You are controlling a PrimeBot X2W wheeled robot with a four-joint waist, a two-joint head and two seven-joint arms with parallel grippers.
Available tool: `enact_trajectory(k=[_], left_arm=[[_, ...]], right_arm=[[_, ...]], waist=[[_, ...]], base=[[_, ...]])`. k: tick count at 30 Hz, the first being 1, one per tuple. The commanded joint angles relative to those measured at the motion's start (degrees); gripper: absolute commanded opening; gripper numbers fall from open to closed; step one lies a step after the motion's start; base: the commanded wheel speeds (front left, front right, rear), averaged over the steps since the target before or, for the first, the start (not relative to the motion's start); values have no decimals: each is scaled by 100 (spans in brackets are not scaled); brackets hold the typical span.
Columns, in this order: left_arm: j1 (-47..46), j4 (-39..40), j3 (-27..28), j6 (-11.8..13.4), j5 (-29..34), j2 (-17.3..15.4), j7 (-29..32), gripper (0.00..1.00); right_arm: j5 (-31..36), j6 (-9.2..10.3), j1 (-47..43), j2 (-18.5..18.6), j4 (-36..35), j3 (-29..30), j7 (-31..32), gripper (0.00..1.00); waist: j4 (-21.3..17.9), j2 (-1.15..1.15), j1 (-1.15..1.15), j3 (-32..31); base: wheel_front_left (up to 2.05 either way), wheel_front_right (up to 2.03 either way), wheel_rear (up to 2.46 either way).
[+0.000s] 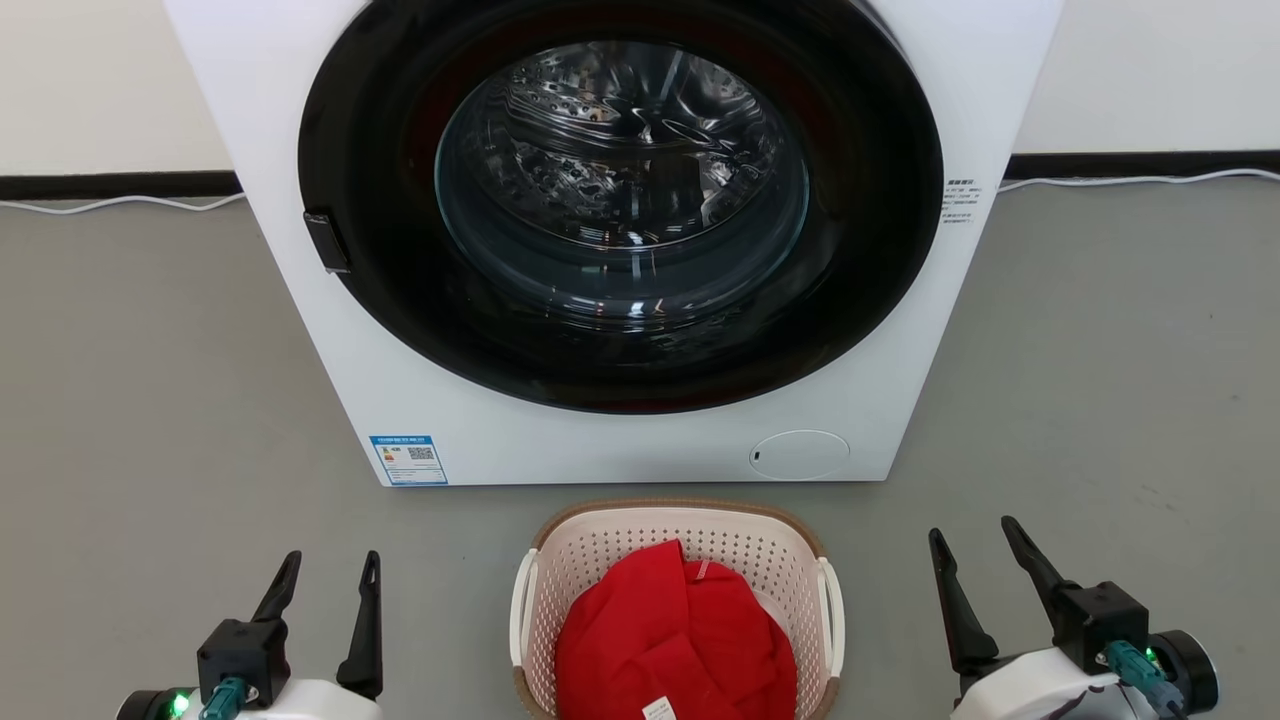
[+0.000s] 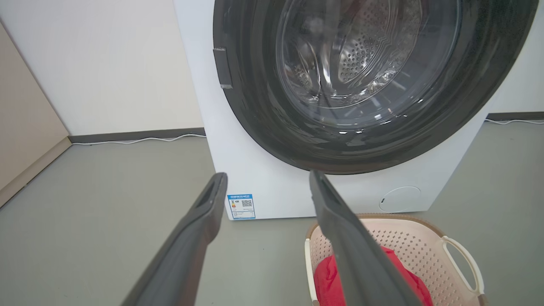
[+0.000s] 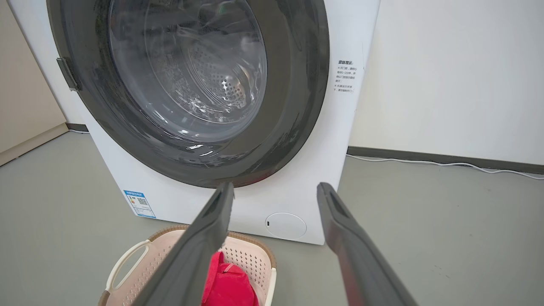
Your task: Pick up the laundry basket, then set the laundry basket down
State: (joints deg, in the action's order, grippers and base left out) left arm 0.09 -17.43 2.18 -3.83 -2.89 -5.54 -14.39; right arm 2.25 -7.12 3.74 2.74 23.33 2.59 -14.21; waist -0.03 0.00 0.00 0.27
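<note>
Grey floor (image 1: 150,400) bears laundry basket (image 1: 620,545); left end effector (image 1: 332,556), right end effector (image 1: 972,527) gape empty.

The laundry basket (image 1: 600,545) is showing smooth cream plastic walls pierced with small holes, and its rim is looking like brown woven wicker. Soft red cloth (image 1: 670,640) is lying matt and creased inside it. The washing machine (image 1: 300,330) is presenting a smooth, white, faintly glossy casing with a printed paper-like sticker (image 1: 408,460). Its door ring (image 1: 870,250) is gleaming glossy black around clear glass (image 1: 620,270), and the drum (image 1: 600,110) behind is glinting as perforated polished metal. The floor (image 1: 130,420) is looking grey, matt and faintly scuffed. The left gripper (image 1: 333,556) and right gripper (image 1: 972,527) are showing matt, dark, plastic-looking fingers (image 1: 366,620).
</note>
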Motion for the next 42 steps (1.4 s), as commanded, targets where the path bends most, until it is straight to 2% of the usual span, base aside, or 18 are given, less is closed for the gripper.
enact_trajectory(k=[1, 13, 22, 31, 42], left_arm=[[-176, 118, 224, -34, -1, -38, -61, 100], [-252, 131, 364, -125, 62, 56, -61, 100], [-543, 133, 392, -156, 42, 138, -61, 100], [-1163, -45, 262, -225, -2, 208, -61, 100], [-2181, -717, 101, -305, -145, 249, -61, 100]], right_arm=[[-60, -36, 243, 14, -99, -120, -79, 100], [-122, -36, 286, 14, -74, -87, -79, 100], [-281, -36, 573, 14, 95, 2, -79, 100], [-438, -36, 1193, 14, 445, 127, -79, 100], [-493, -36, 2268, 14, 1066, 39, -79, 100]], waist=[[-1, 0, 0, 8], [9, 0, 0, 144], [14, 0, 0, 681], [46, 0, 0, 1540], [65, 0, 0, 2836]], base=[[0, 0, 0], [0, 0, 0], [0, 0, 0], [0, 0, 0], [0, 0, 0]])
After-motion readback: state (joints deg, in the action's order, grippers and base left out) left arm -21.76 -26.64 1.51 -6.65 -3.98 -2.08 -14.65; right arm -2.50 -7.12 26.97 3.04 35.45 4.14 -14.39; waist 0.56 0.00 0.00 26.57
